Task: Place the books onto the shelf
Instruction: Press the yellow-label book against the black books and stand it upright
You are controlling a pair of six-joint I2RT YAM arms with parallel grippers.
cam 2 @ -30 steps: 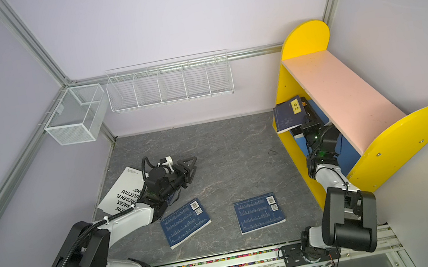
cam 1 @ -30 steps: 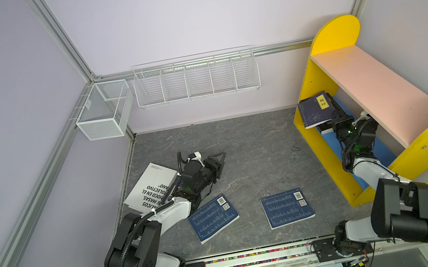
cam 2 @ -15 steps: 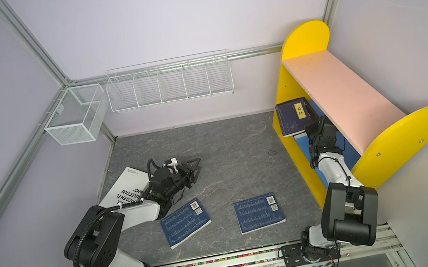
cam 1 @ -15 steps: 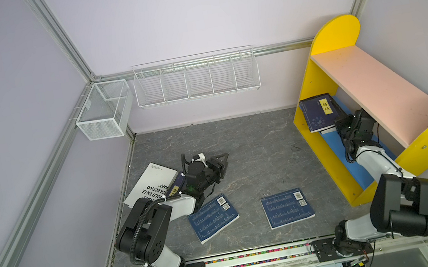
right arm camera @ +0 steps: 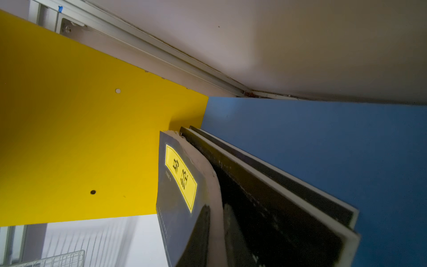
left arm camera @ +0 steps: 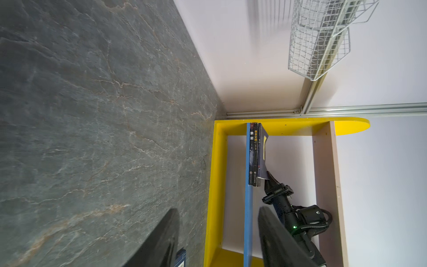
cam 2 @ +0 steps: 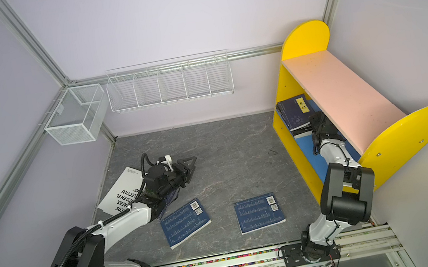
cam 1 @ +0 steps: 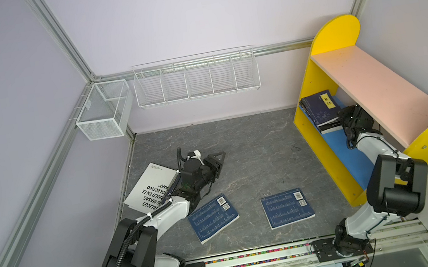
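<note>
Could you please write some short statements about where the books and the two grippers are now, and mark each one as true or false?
1. The right gripper is shut on the navy book with the yellow label. True.
2. Two navy books lie on the pink board. False: the two navy books with barcodes lie on the grey floor; the pink upper board carries no book.
3. The left gripper grips the white book. False: the left gripper is open and holds nothing; the white book lies flat on the floor beside that arm.
4. Under that labelled navy book lie two black books, on the blue lower board. True.
</note>
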